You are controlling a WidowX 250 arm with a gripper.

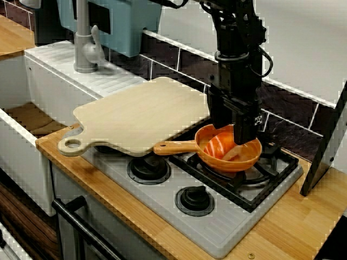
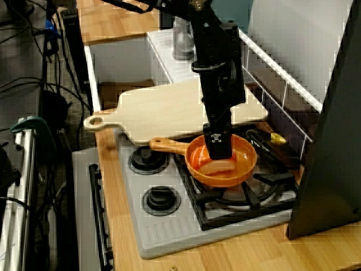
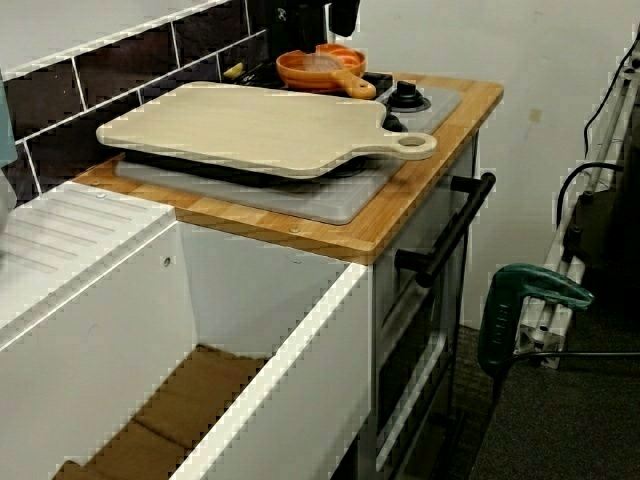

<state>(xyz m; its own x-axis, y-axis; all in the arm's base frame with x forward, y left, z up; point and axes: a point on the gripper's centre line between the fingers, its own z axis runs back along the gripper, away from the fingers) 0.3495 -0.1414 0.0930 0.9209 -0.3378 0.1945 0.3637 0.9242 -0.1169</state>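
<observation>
The gripper (image 1: pixel 241 142) stands low in the orange pan (image 1: pixel 246 161) on the stove (image 1: pixel 217 230), at the salmon slice (image 1: pixel 218 146); its opening I cannot tell; the board (image 1: pixel 141 114) lies just beside.

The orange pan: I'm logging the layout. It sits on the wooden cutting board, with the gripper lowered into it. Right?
Not on the board. The orange pan sits on the black burner grate beside the wooden cutting board, as the front view of the stove shows. The gripper is indeed lowered into it.
</observation>
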